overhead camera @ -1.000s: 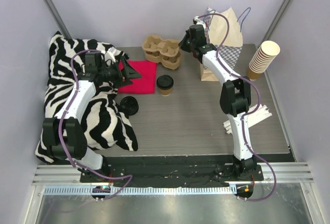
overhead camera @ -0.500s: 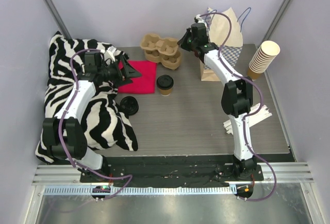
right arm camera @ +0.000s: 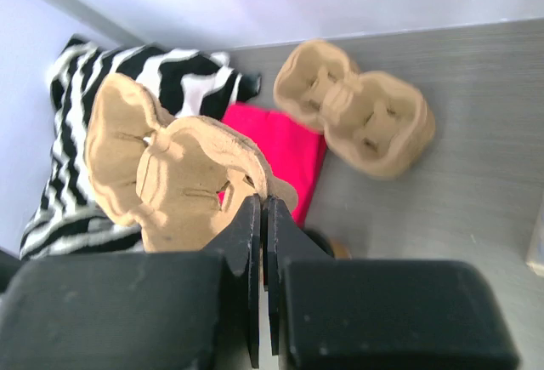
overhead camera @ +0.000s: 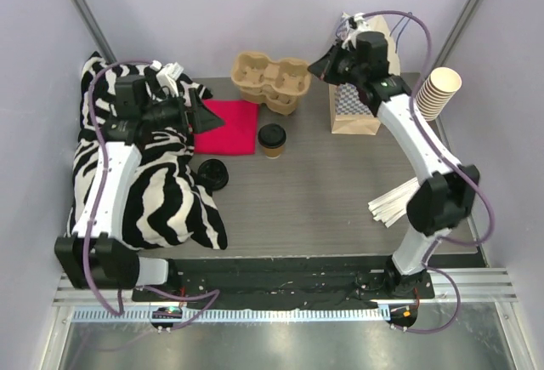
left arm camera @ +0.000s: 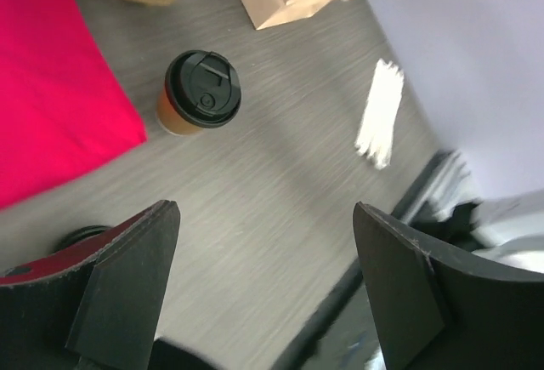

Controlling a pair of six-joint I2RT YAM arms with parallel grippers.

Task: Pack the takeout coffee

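A carrier is clamped at its edge by the shut right gripper and held above the table near the bag, so the fetching of a carrier is judged to be the step in hand. The left gripper is spread wide and empty. The coffee is seen upright and lidded on the table, just beside the red cloth, gripped by nothing. Next, the carrier is probably to be set down flat, and the coffee grasped round its body and lowered into a well.
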